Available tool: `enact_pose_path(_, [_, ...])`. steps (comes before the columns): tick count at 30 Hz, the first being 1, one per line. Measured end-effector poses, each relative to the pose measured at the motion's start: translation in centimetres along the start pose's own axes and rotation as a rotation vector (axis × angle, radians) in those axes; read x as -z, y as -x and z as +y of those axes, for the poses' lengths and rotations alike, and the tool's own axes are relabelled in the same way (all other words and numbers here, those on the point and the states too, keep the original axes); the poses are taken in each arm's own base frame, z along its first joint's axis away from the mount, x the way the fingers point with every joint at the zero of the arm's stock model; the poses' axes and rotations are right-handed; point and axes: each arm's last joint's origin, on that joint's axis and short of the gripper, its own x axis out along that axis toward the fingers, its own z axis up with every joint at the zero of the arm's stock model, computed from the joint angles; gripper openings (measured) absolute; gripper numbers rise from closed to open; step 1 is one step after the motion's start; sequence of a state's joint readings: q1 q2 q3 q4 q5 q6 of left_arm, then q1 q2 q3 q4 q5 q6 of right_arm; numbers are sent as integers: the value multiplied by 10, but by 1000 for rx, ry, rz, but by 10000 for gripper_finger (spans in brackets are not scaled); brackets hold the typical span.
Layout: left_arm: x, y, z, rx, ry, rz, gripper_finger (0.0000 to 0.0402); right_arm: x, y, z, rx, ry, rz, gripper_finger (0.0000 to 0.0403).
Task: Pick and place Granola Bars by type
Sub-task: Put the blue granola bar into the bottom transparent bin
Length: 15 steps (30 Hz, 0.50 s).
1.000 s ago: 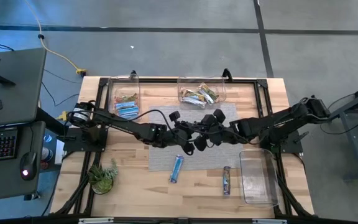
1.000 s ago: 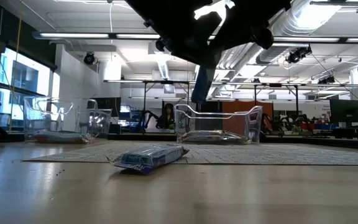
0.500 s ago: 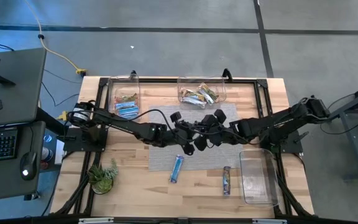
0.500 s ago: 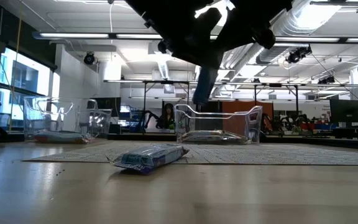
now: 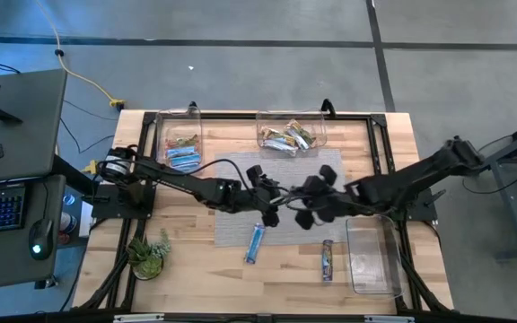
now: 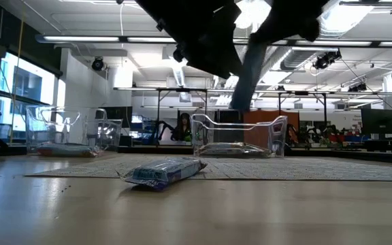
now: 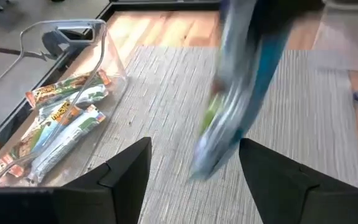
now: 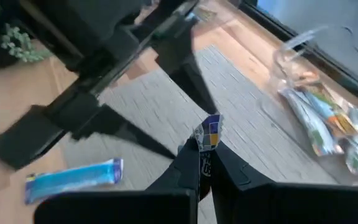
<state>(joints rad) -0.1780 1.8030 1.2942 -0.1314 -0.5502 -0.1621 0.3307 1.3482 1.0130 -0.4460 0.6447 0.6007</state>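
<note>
A blue and silver granola bar [image 6: 249,75] hangs in the air above the grey mat [image 5: 281,220], with my right gripper [image 8: 205,158] shut on it. My left gripper [image 7: 194,162] stands open just to the table's left of the bar, touching nothing. Another blue bar [image 5: 255,242] lies flat on the mat's near edge, and a dark bar [image 5: 328,260] lies on the wood to its right. More bars lie in two clear bins at the far side: one on the left [image 5: 180,139], one in the middle [image 5: 292,135]. My right gripper pinches the blue and silver bar between its two fingers near the bar's upper end [image 8: 209,134], which pokes out past the fingertips. The bar [image 7: 235,106] hangs nearly upright below the hold, clear of the mat.
An empty clear bin [image 5: 371,256] stands at the near right of the table. A small green plant [image 5: 148,254] sits at the near left. The two arms meet closely over the mat's middle.
My left gripper has opened and let go of the hanging bar. My right gripper, shut on the bar, has moved it only a little toward the table's right, still close beside the left fingers; the bar still hangs clear of the mat.
</note>
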Motion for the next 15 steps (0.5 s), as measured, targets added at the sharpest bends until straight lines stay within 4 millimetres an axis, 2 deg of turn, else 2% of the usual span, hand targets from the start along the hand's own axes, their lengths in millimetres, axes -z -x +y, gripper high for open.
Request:
enact_pose_path(4, [2,2,1,17,-25,35,237,4,34,-13,5,-80,36,1])
enact_pose_path(6, [6,3,2,14,-47,68,237,7,51,-20,-47,-121,100,1])
enact_pose_path(10, [15,3,4,0,-96,151,237,21,78,-31,-213,-168,396,1])
enact_pose_path(15, [21,4,6,-10,-133,212,237,44,100,-37,-235,-259,800,1])
